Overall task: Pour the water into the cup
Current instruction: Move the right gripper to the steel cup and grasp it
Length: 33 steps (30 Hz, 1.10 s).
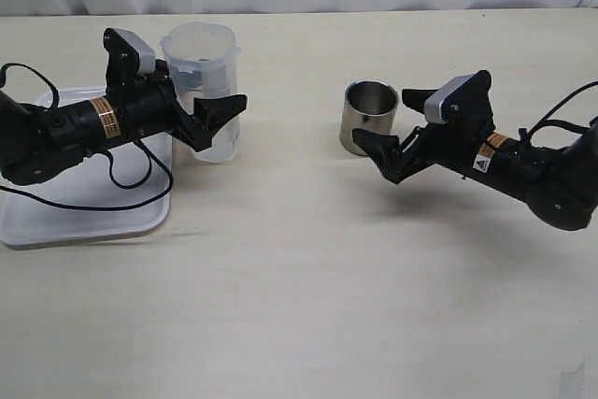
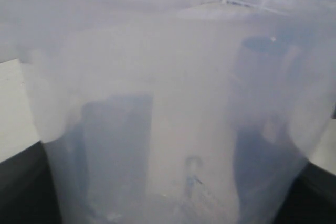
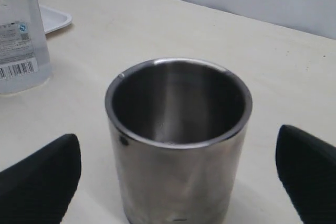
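**Current state.** The left hand (image 1: 217, 100) straddles the beaker (image 1: 199, 49), one finger in front of the wall and one behind. The left wrist view shows only translucent plastic with dark finger shapes through it, so it cannot be told whether the fingers press the wall or merely bracket it. The beaker stands upright on the desk (image 1: 299, 306), just beside the tray (image 1: 56, 221). The water (image 1: 217, 149) sits low inside it; its level is not readable. The right hand (image 1: 379, 119) is spread wide. Its fingertips flank the cup (image 1: 370, 117) with clear gaps on both sides. The cup stands upright on the desk, well apart from the beaker.

**Hazards.**
- Slip on lift: likely if the left fingers bear too lightly on the smooth plastic.
- Wall collapse: excess squeeze probably deforms the thin beaker and shifts it in the grasp.
- Cup displacement: the cup is unrestrained. Uneven closing of the right fingers, or a knock from the beaker rim, may push or tip it.
- Spill on the desk: tilting before the beaker lip is over the cup mouth.
- Cable (image 1: 140, 189) drag across the tray may disturb the left arm.
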Tool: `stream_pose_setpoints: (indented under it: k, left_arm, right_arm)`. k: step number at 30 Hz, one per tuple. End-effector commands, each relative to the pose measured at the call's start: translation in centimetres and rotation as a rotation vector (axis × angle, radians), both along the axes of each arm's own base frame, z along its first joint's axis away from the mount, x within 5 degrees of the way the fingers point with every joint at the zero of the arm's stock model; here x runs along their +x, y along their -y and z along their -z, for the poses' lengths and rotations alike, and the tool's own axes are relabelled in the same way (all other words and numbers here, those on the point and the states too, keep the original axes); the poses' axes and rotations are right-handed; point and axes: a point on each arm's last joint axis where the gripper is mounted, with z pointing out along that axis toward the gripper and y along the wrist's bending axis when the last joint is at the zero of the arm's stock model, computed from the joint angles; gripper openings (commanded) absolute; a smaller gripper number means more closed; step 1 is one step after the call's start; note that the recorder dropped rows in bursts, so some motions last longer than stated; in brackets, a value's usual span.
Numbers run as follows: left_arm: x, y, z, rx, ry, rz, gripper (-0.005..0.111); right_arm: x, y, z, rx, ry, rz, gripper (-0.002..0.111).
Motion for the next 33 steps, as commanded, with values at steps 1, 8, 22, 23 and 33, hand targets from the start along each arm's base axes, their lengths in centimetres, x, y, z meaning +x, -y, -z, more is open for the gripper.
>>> stream_pose_setpoints:
  k: [1, 8, 22, 23, 33]
  left_arm:
    - [-0.2, 0.2, 0.3, 0.018, -0.025, 0.011, 0.0]
    - [-0.2, 0.2, 0.3, 0.018, -0.025, 0.011, 0.0]
    - [-0.2, 0.2, 0.3, 0.018, -0.025, 0.011, 0.0]
    - [-0.2, 0.2, 0.3, 0.018, -0.025, 0.011, 0.0]
    - [-0.2, 0.3, 0.2, 0.013, -0.022, 0.013, 0.0]
  right_arm:
    - [1.0, -0.1, 0.6, 0.034, 0.011, -0.006, 0.094]
    - [2.3, -0.5, 1.6, 0.087, 0.036, -0.052, 0.094]
    - [4.1, -2.3, 2.8, 0.081, 0.055, -0.095, 0.094]
    - [4.2, -2.4, 2.7, 0.081, 0.057, -0.095, 0.094]
    - [4.2, -2.3, 2.8, 0.068, 0.046, -0.091, 0.093]
